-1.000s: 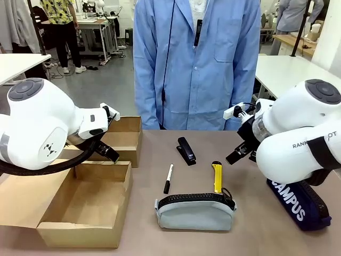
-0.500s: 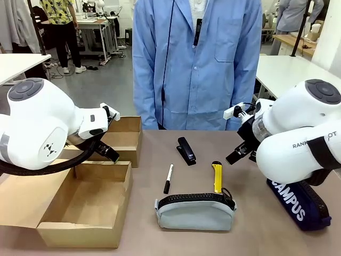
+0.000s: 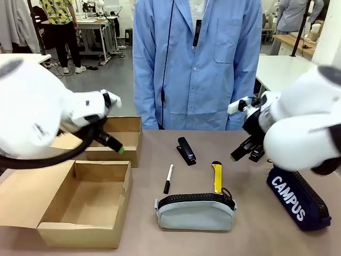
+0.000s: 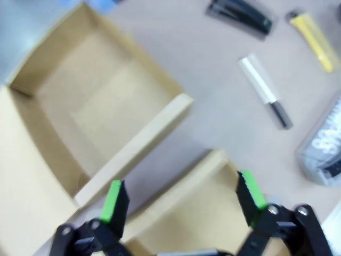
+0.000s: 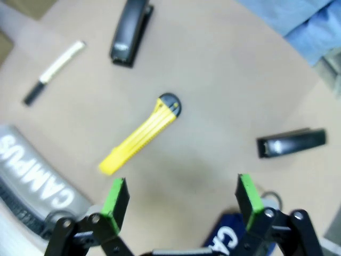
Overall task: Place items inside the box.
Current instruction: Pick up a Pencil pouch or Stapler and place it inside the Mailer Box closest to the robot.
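The open cardboard box (image 3: 127, 184) sits at the table's left. My left gripper (image 3: 116, 145) hovers open over its far edge, and in the left wrist view that gripper (image 4: 183, 194) stands above the box wall (image 4: 133, 154). On the table lie a black stapler (image 3: 186, 150), a black-and-white marker pen (image 3: 168, 178), a yellow-handled utility knife (image 3: 217, 177), a grey pencil case (image 3: 195, 212) and a navy "CAMPUS" case (image 3: 297, 199). My right gripper (image 3: 245, 152) is open and empty, above and to the right of the knife (image 5: 139, 136); in its wrist view the gripper (image 5: 182, 196) looks down on the stapler (image 5: 130, 33) and marker (image 5: 53, 72).
A person in a blue coat (image 3: 194, 64) stands at the far side of the table, with no hands over it. A small black bar-shaped object (image 5: 290, 143) lies near the navy case (image 5: 234, 237). The box's flap (image 3: 21, 197) spreads to the left.
Both arms have begun to move and appear blurred. The left gripper has shifted slightly right over the box edge, and the right gripper has risen a little. No item on the table has moved.
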Controlling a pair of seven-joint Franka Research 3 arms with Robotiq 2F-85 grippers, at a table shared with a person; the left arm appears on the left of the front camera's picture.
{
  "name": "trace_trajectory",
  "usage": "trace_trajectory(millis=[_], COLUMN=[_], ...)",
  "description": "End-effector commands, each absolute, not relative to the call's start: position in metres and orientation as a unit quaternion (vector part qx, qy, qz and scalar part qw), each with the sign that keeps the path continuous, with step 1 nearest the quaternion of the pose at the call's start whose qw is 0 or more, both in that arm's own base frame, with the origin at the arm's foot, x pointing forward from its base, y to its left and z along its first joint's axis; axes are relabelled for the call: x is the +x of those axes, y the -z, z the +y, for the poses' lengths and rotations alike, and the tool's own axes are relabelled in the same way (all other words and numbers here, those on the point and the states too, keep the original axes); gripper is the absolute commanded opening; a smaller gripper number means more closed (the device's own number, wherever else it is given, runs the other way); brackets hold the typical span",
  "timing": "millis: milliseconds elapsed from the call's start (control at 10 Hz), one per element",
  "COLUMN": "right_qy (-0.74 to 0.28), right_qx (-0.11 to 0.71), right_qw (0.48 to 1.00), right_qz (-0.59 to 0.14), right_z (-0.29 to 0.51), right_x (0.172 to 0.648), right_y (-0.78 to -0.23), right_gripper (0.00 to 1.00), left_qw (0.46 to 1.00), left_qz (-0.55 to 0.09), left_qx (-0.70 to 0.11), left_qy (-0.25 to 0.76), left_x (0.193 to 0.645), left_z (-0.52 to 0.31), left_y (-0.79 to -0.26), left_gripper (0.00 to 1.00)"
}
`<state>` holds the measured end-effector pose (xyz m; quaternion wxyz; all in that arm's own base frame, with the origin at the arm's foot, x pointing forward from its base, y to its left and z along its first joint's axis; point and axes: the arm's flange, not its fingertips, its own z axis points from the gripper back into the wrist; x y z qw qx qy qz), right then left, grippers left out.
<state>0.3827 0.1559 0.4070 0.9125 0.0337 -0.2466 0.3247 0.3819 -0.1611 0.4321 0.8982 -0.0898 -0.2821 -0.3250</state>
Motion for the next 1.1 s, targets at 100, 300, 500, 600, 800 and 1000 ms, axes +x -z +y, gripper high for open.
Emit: trace_trajectory(millis=[100, 300, 500, 600, 800, 1000], right_qy=[-0.239, -0.052, 0.1, 0.164, 0.219, 0.096], right_qx=[0.188, 0.34, 0.496, 0.548, 0.537, 0.465], right_qw=[0.933, 0.907, 0.812, 0.758, 0.755, 0.841], right_qz=[-0.192, -0.244, -0.292, -0.314, -0.306, -0.258], right_z=[0.04, -0.079, -0.193, -0.225, -0.235, -0.248], right_x=[0.327, 0.298, 0.271, 0.264, 0.265, 0.226], right_y=[-0.513, -0.527, -0.5, -0.482, -0.454, -0.473], right_gripper=[1.0, 1.0, 1.0, 1.0, 1.0, 1.0], left_qw=[0.915, 0.929, 0.875, 0.817, 0.693, 0.871], left_qz=[-0.236, -0.193, -0.236, -0.275, -0.348, -0.231], left_qx=[-0.181, -0.262, -0.422, -0.501, -0.581, -0.433], left_qy=[0.273, 0.177, 0.006, -0.078, -0.247, -0.025], left_x=[0.323, 0.311, 0.302, 0.292, 0.277, 0.261], left_z=[-0.058, 0.022, 0.14, 0.193, 0.247, 0.219], left_y=[-0.542, -0.552, -0.539, -0.522, -0.475, -0.509], left_gripper=[1.0, 1.0, 1.0, 1.0, 1.0, 1.0])
